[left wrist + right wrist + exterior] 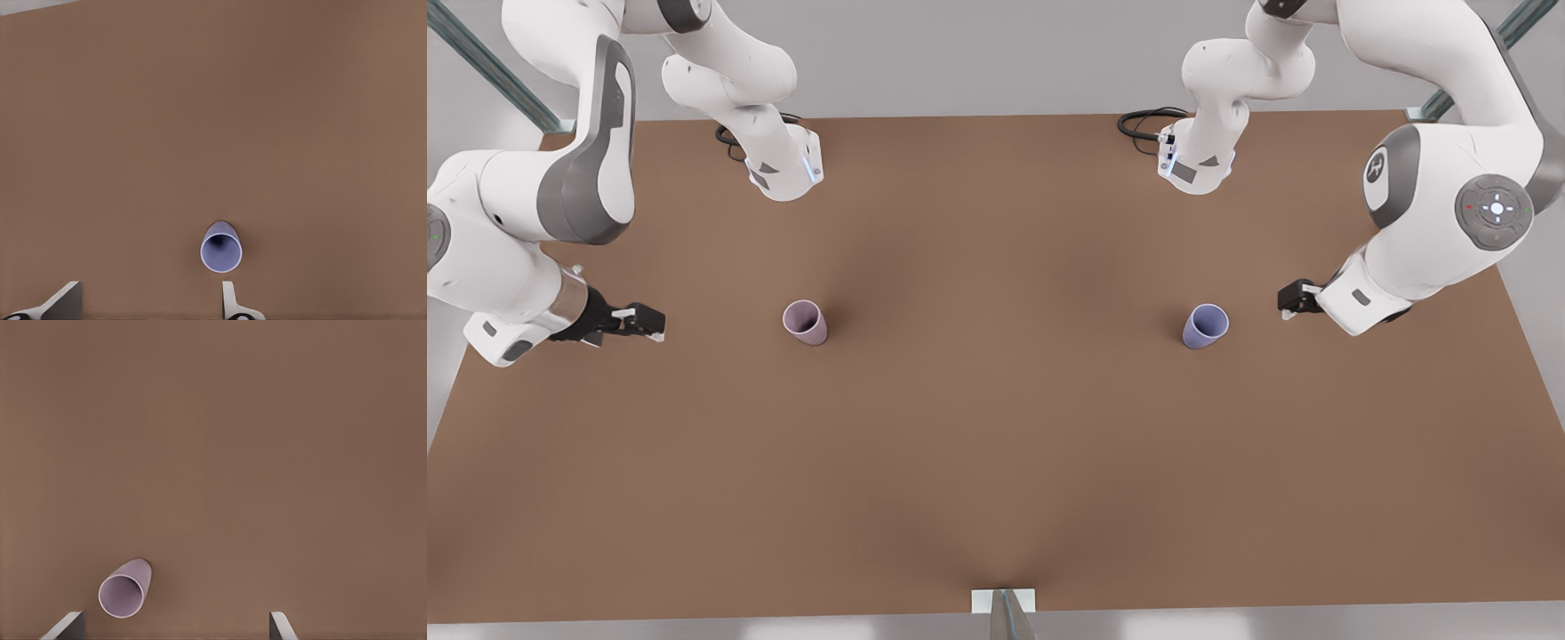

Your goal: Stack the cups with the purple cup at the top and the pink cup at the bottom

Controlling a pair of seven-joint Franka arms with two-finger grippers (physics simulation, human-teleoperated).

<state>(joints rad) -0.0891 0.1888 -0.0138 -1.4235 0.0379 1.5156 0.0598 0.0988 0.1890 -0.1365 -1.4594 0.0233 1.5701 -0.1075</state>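
While both cups stand upright, pink cup [806,322] and purple cup [1205,326] face released hands [649,322] [1288,302].

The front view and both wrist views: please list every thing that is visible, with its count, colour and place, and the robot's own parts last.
table: one, brown, under everything.
pink cup: one, dusty pink, upright on the table toward the front view's left, apart from the other cup.
purple cup: one, blue-lavender, upright on the table toward the front view's right.
cables: two black loops, at the far edge of the table beside the arm bases.
right gripper: one, black with white fingertips, open, at the front view's left, beside the pink cup but apart from it.
left gripper: one, black, open, at the front view's right, near the purple cup without touching it.
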